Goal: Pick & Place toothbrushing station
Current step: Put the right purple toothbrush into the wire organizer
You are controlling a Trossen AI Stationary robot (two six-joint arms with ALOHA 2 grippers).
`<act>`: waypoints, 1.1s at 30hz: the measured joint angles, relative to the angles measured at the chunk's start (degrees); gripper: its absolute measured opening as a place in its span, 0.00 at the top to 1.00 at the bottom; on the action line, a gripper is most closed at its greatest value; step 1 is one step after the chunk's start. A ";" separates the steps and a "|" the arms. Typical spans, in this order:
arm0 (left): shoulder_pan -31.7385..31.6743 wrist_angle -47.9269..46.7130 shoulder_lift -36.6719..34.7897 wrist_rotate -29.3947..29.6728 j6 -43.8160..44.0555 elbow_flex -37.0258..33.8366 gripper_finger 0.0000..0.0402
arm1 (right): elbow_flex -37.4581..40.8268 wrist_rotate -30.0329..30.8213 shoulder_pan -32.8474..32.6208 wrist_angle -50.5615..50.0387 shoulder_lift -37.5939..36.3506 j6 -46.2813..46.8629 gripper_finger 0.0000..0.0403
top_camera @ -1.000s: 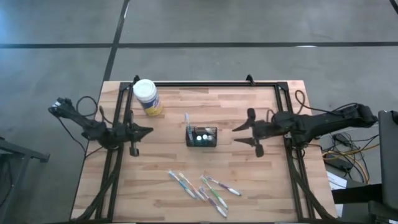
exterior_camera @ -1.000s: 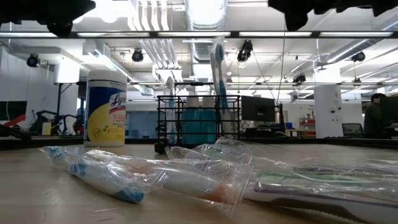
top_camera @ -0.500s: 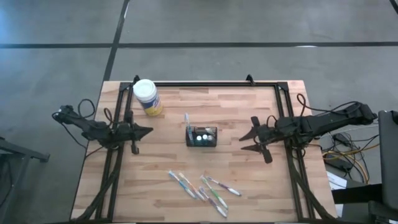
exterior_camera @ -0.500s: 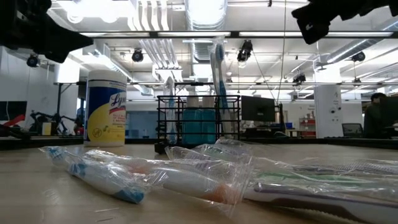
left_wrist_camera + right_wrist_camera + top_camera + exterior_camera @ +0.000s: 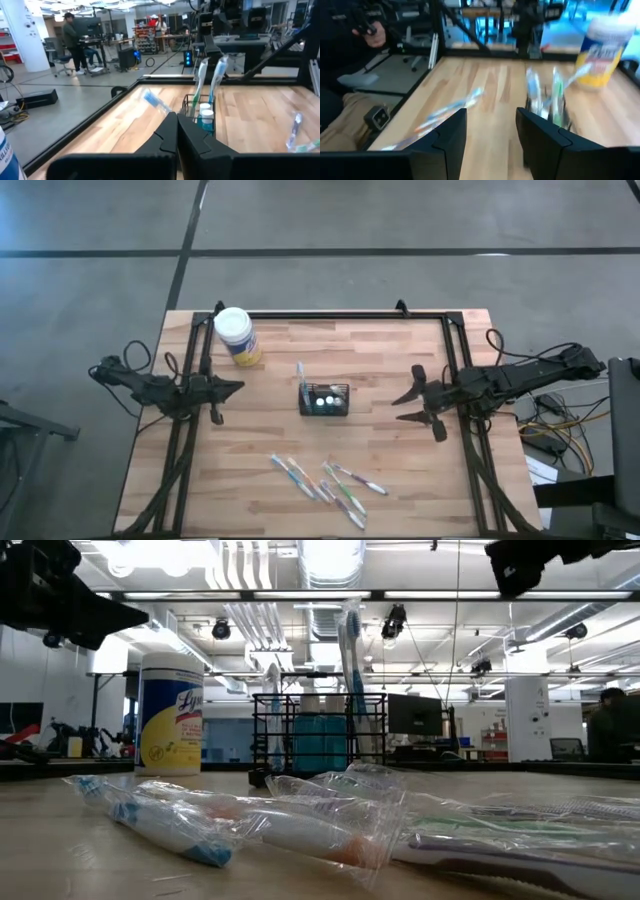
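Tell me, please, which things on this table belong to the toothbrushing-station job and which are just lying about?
Part of the job:
- black mesh holder
- wrapped toothbrushes
- right gripper, open, empty
- left gripper, shut

Lying about:
- yellow wipes canister

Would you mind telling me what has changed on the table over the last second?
The right gripper, open and empty, has drawn back from the middle toward the table's right edge. The left gripper, shut, moved slightly lower. Nothing was grasped or released. The black mesh holder, the yellow canister and the wrapped toothbrushes stayed put.
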State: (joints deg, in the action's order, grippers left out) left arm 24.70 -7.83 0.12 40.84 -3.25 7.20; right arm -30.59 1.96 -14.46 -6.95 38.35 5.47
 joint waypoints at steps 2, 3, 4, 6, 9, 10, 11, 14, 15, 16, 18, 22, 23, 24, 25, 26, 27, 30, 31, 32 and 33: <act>0.01 0.31 0.06 -0.02 0.00 0.00 0.98 | 0.00 0.02 -0.72 -2.01 0.56 3.08 0.59; 0.01 0.37 0.09 0.02 0.00 0.00 0.98 | 0.02 0.08 -1.34 -3.03 1.25 4.60 0.59; -0.01 0.30 0.08 -0.02 0.00 0.00 0.97 | 0.02 0.09 -2.20 -3.38 2.33 6.05 0.59; 0.01 0.49 0.05 -0.02 0.00 0.00 0.96 | -0.01 0.41 -4.22 -3.06 5.15 8.89 0.59; 0.01 0.97 0.05 -0.03 0.13 0.00 0.97 | -1.09 2.28 -7.40 -3.36 10.73 13.53 0.59; 0.01 0.95 0.05 -0.22 0.29 0.04 0.97 | -1.69 2.66 -8.28 -3.46 12.73 15.17 0.59; 0.01 1.13 0.16 -0.35 0.42 0.09 0.98 | -2.32 2.75 -9.10 -3.66 14.93 17.05 0.59; 0.01 1.33 0.14 -1.04 0.91 0.26 0.98 | -5.79 2.71 -11.56 -5.20 22.04 22.96 0.59; 0.01 1.33 0.14 -1.07 0.98 0.34 0.98 | -7.46 2.70 -12.41 -6.72 24.57 24.57 0.59; 0.01 1.33 0.14 -1.07 1.01 0.49 0.98 | -9.53 2.70 -13.33 -8.36 27.26 25.91 0.59; 0.01 1.37 0.14 -1.07 1.19 0.89 0.97 | -14.04 2.69 -14.99 -12.06 32.87 28.37 0.59; 0.01 1.41 0.14 -2.23 1.51 1.61 0.97 | -24.66 3.98 -16.93 -21.70 44.27 32.62 0.59; 0.01 1.42 0.14 -3.07 1.74 1.71 0.97 | -27.42 4.68 -17.24 -24.87 46.99 33.69 0.59; 0.01 1.41 0.14 -4.04 1.85 1.78 0.97 | -30.34 4.98 -17.55 -28.04 49.84 34.47 0.59; 0.01 1.42 0.14 -4.84 2.06 1.79 0.97 | -33.16 5.11 -17.86 -30.67 52.72 35.13 0.59; 0.01 1.39 0.14 -5.63 2.34 1.79 0.98 | -35.75 5.15 -18.17 -33.32 55.37 35.66 0.59; 0.01 1.39 0.14 -6.05 2.52 1.79 0.98 | -38.18 5.26 -18.43 -35.56 58.04 35.96 0.59; 0.01 1.39 0.14 -6.29 3.59 1.79 0.98 | -44.51 5.27 -19.23 -37.92 64.50 36.02 0.59; 0.01 1.39 0.14 -6.30 3.89 1.79 0.98 | -46.12 5.28 -19.41 -38.02 66.26 35.67 0.59; 0.01 1.37 0.14 -6.34 3.98 1.79 0.97 | -47.58 5.32 -19.60 -38.08 67.85 35.02 0.59; 0.01 1.39 0.14 -6.37 4.00 1.79 0.97 | -48.89 5.49 -19.83 -38.07 69.30 34.76 0.59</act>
State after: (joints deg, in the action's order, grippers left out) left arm 24.71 -6.44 0.25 34.47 0.75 8.99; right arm -79.48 7.45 -34.29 -45.02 107.65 40.23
